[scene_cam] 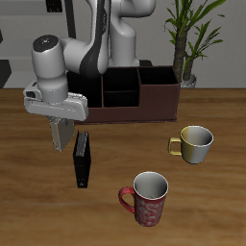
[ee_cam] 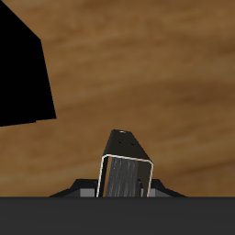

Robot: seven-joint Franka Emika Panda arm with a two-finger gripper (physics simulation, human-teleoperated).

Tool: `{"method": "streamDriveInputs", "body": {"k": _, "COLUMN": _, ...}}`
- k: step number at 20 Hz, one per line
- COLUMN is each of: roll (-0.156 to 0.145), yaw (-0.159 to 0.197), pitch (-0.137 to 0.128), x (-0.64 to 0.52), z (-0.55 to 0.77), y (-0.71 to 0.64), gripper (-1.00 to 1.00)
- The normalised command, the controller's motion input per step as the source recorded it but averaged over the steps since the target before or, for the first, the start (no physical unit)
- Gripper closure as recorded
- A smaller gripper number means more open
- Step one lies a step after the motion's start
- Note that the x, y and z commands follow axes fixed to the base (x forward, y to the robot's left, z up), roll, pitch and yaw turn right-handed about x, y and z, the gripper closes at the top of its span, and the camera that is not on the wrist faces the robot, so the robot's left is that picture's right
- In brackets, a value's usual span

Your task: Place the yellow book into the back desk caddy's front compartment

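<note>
- Gripper (scene_cam: 61, 125): pointed down and, by the look of it, clamped on the yellow book (scene_cam: 60, 140), which hangs from it as a thin grey slab.
- Seen from the wrist: same book (ee_cam: 126, 173) close under the camera, narrow edge up with a pale outline. Fingertips show there, one on each side of the book, so the grip is judged from both views.
- Cannot tell whether the book's lower edge is clear of the table (scene_cam: 29, 192) or touching it.
- Held upright, long axis roughly vertical, which suits dropping into a narrow cell.
- Just beside the hand, nearer the table's front edge: black book (scene_cam: 84, 159), standing on edge, apart from the held one. Likely the thing to avoid brushing on the way up.
- Back desk caddy (scene_cam: 135, 108) farther back, against the robot's base, long side across the table.
- Front compartment (scene_cam: 121, 96): the nearer cell of the split middle section, back from the hand and across toward the mugs' side.
- Coming move, as a guess: lift, carry back and across, line the thin edge up with the cell, then lower.
- Yellow mug (scene_cam: 193, 142) and red mug (scene_cam: 146, 198) well away from that path.
</note>
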Motion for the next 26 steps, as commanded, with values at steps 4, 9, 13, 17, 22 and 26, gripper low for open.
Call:
{"method": "streamDriveInputs", "body": {"k": 4, "roll": 0.073, "yaw": 0.115, "pitch": -0.059, "x": -0.03, "z": 0.67, "y": 0.53, "gripper": 1.00}}
{"method": "streamDriveInputs", "body": {"k": 9, "roll": 0.119, "yaw": 0.155, "pitch": -0.055, "x": -0.16, "z": 0.76, "y": 0.89, "gripper": 1.00}}
{"method": "streamDriveInputs", "body": {"k": 13, "roll": 0.094, "yaw": 0.115, "pitch": -0.044, "x": -0.13, "z": 0.64, "y": 0.70, "gripper": 1.00}}
{"method": "streamDriveInputs", "body": {"k": 17, "roll": 0.150, "yaw": 0.168, "pitch": -0.055, "x": -0.13, "z": 0.89, "y": 0.99, "gripper": 1.00}}
{"method": "streamDriveInputs", "body": {"k": 22, "roll": 0.040, "yaw": 0.084, "pitch": -0.030, "x": -0.03, "z": 0.47, "y": 0.41, "gripper": 1.00}}
{"method": "streamDriveInputs", "body": {"k": 26, "roll": 0.009, "yaw": 0.142, "pitch": 0.020, "x": -0.06, "z": 0.39, "y": 0.31, "gripper": 1.00}}
